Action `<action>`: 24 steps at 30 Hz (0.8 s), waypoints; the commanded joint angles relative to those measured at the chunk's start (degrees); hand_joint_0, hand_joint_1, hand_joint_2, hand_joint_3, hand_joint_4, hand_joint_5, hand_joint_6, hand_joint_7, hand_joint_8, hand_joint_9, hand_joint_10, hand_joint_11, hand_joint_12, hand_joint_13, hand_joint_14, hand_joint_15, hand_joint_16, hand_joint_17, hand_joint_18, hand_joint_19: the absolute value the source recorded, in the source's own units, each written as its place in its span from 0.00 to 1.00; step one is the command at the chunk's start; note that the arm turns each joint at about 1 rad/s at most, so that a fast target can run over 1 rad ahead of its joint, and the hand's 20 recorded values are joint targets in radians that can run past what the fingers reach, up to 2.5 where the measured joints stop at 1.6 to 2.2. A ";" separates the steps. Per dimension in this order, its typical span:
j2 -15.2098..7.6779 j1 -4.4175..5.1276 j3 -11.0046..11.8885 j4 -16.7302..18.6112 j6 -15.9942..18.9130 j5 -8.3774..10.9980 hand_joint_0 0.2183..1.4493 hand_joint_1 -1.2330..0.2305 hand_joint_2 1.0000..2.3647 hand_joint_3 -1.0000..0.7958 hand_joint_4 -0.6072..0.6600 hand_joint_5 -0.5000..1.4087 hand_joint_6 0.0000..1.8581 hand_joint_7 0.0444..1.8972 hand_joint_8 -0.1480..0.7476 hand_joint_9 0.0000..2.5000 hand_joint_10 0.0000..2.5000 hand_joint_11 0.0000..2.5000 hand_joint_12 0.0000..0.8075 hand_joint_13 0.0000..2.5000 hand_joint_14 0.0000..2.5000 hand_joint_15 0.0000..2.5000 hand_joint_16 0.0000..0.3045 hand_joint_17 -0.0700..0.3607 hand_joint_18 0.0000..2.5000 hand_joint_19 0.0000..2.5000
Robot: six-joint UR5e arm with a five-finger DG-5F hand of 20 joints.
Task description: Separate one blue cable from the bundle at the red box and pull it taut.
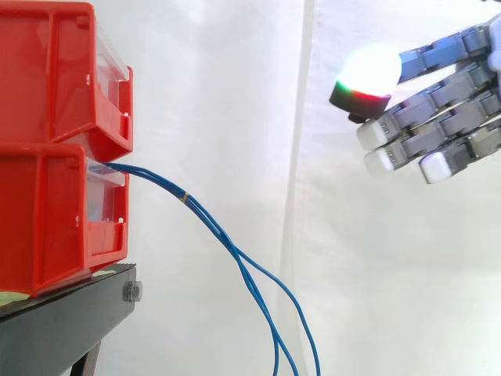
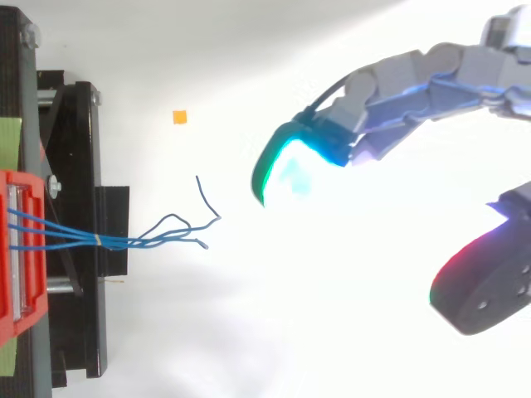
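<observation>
My hand hangs with its fingers spread nearly straight, holding nothing, well apart from the blue cables. They leave the lower of two stacked red bins as one tied bundle, drooping past the black stand. I can't count the strands.

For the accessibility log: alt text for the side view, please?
The open hand hovers at upper right, clear of the blue cables, which droop from the lower red bin at left. It sits under another red bin on a black stand.
</observation>
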 commanded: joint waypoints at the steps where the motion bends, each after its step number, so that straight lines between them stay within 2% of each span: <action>1: -1.70 0.19 -0.02 4.53 -0.73 0.07 0.28 0.41 0.00 0.32 0.65 0.15 0.27 0.41 0.51 0.15 0.00 0.13 0.50 0.12 0.00 0.10 0.20 0.48 0.16 0.20; 6: -2.31 0.45 -0.02 8.66 -1.43 0.33 0.28 0.41 0.00 0.32 0.65 0.15 0.27 0.42 0.51 0.15 0.00 0.13 0.50 0.12 0.00 0.10 0.20 0.47 0.16 0.20; 10: -3.01 0.98 -0.02 9.27 -5.03 1.21 0.28 0.42 0.00 0.32 0.65 0.15 0.27 0.41 0.51 0.15 0.00 0.13 0.50 0.12 0.00 0.10 0.19 0.47 0.16 0.20; 16: -3.98 1.50 -0.02 10.06 -5.82 2.18 0.28 0.42 0.00 0.32 0.65 0.15 0.27 0.41 0.51 0.15 0.00 0.13 0.50 0.12 0.00 0.10 0.19 0.47 0.16 0.20; 19: -5.21 1.77 0.07 10.33 -6.00 3.15 0.28 0.42 0.00 0.32 0.65 0.15 0.27 0.41 0.51 0.15 0.00 0.13 0.50 0.12 0.00 0.10 0.19 0.47 0.16 0.20; 24: -6.79 2.03 0.68 10.94 -6.17 3.41 0.28 0.42 0.00 0.32 0.66 0.15 0.27 0.41 0.51 0.15 0.00 0.13 0.50 0.12 0.00 0.10 0.19 0.47 0.16 0.20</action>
